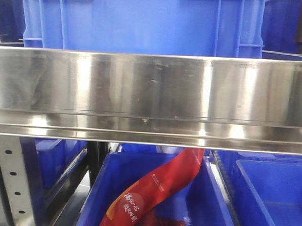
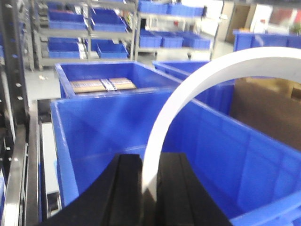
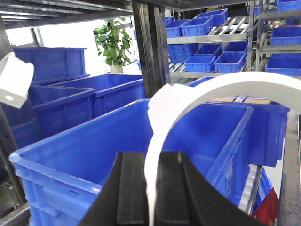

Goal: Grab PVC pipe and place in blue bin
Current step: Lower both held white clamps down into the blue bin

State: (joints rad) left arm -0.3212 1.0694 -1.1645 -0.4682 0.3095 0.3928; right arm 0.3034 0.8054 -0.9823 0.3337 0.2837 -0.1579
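In the left wrist view we saw grey shelving racks [image 2: 84, 28] stacked with blue crates at the far left, then a stocked crate [image 2: 63, 75] holding flat cardboard packs. Nearer us, the blue bin [image 2: 70, 141] lay under the left gripper [image 2: 150, 186]. Its two black fingers [image 2: 126, 188] were clenched on the PVC pipe [image 2: 202, 80], which rose white from between them and curved off to the right above the bin's inside. Brown cardboard [image 2: 268, 103] stood past the bin's right wall.

The front camera faced a steel shelf edge [image 1: 152, 88] running the whole width, with a top crate [image 1: 145, 21] resting on it. Below, a red banner [image 1: 152, 189] with white lettering draped into a lower crate [image 1: 99, 191], and a side crate [image 1: 268, 200] sat to the right.

In the right wrist view a white piece [image 3: 14, 80] showed at the far left, and a potted plant [image 3: 113, 40] behind. The right gripper [image 3: 153, 188] was clamped on a white arc [image 3: 225, 84] over a deep blue tub [image 3: 61, 160]. We could not tell whether it was the same pipe. Loaded racks [image 3: 211, 52] filled the right
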